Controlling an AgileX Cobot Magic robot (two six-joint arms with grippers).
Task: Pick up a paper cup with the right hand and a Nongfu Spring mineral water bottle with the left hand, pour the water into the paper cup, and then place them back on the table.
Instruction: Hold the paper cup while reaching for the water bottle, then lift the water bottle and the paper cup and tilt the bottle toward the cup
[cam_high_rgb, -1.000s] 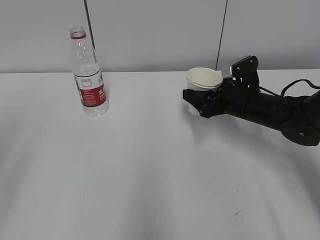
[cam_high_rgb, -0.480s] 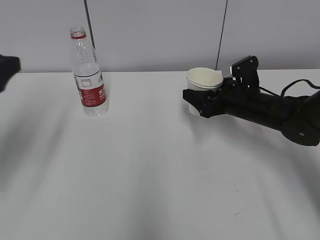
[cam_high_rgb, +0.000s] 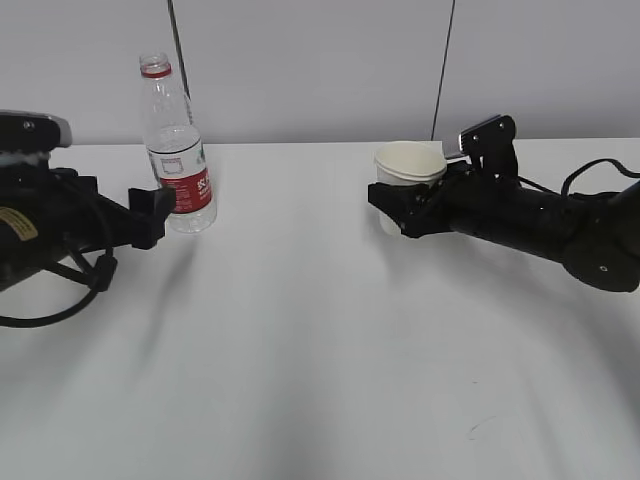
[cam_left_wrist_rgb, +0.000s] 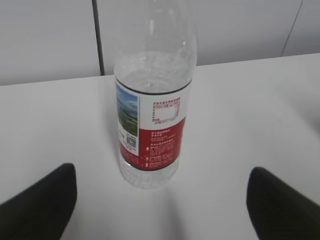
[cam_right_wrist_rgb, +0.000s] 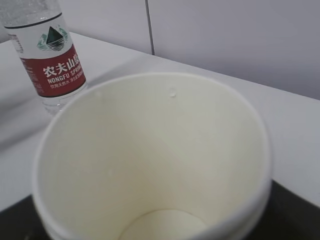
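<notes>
The Nongfu Spring mineral water bottle (cam_high_rgb: 177, 160) stands upright and uncapped at the back left of the white table (cam_high_rgb: 300, 340). My left gripper (cam_high_rgb: 158, 213) is open just in front of the bottle's base, not touching it. In the left wrist view the bottle (cam_left_wrist_rgb: 152, 120) stands ahead of the gripper (cam_left_wrist_rgb: 160, 212), whose black fingertips (cam_left_wrist_rgb: 40, 205) are spread wide. My right gripper (cam_high_rgb: 397, 205) is shut on the paper cup (cam_high_rgb: 408, 168) and holds it upright, low over the table. The right wrist view looks into the empty cup (cam_right_wrist_rgb: 150, 150), with the bottle (cam_right_wrist_rgb: 47, 60) behind it.
A grey wall with two dark vertical seams stands behind the table (cam_high_rgb: 440, 70). The right arm's body and cables (cam_high_rgb: 560, 225) lie low over the table's right side. The left arm with looped cables (cam_high_rgb: 50, 240) lies at the left edge.
My left arm has come in from the left edge and its open gripper is nearing the bottle. The right gripper with the cup has barely moved.
</notes>
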